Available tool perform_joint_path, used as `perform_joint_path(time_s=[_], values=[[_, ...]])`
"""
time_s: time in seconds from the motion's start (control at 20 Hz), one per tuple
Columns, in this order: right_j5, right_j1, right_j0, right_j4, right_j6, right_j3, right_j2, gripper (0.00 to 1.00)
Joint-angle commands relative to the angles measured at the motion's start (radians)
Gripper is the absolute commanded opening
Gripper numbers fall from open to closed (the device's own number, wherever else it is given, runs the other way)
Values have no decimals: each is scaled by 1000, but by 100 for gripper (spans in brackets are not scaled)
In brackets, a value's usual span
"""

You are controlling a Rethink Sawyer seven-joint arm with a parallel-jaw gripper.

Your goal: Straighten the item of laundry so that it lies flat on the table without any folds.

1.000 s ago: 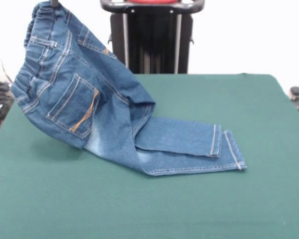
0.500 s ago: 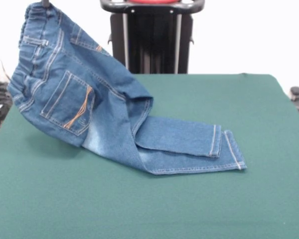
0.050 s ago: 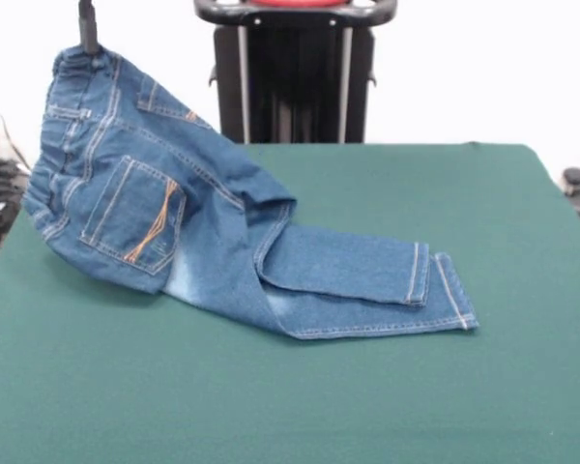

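- Jeans [image 3: 174, 222] are hanging by the waistband from the claw [image 3: 88, 43], whose dark tip is showing just above the elastic band, at the upper end of the garment.
- Claw is looking closed, pinching the waistband: the denim is being held up off the bench [image 3: 367, 387] at that one point, so I am judging it clamped on the cloth, though the fingers themselves are mostly hidden.
- From the claw the jeans are running down and away toward the hems [image 3: 445, 290]; that slanting line is the garment's long axis, with the seat and pocket [image 3: 135, 222] sagging in the air below the claw and the two legs already lying on the felt.
- Legs are lying one partly over the other, hems side by side, well away from the waistband end.
- Seat is bunching where it meets the legs, so folds are remaining there; the task is looking only partly done.
- Coming move is likely calling for pulling the waistband away from the hems along that axis while lowering it, so the seat is laid out flat.
- Room on that side is tight: the waistband is hanging near the bench edge beside the pocket, and pulling much beyond it would be risking cloth draping over the edge.
- Bare felt is lying beyond the hems and in front of the legs.
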State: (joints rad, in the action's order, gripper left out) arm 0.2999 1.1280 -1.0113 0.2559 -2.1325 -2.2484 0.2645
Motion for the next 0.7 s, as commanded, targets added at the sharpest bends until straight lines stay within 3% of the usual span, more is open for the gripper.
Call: perform_joint_path(time_s=[0.05,0.5,0.7], values=[[-47,-53,19,98,114,-46,152,100],[-26,-59,41,110,35,-46,149,100],[22,-50,79,94,26,2,147,100]])
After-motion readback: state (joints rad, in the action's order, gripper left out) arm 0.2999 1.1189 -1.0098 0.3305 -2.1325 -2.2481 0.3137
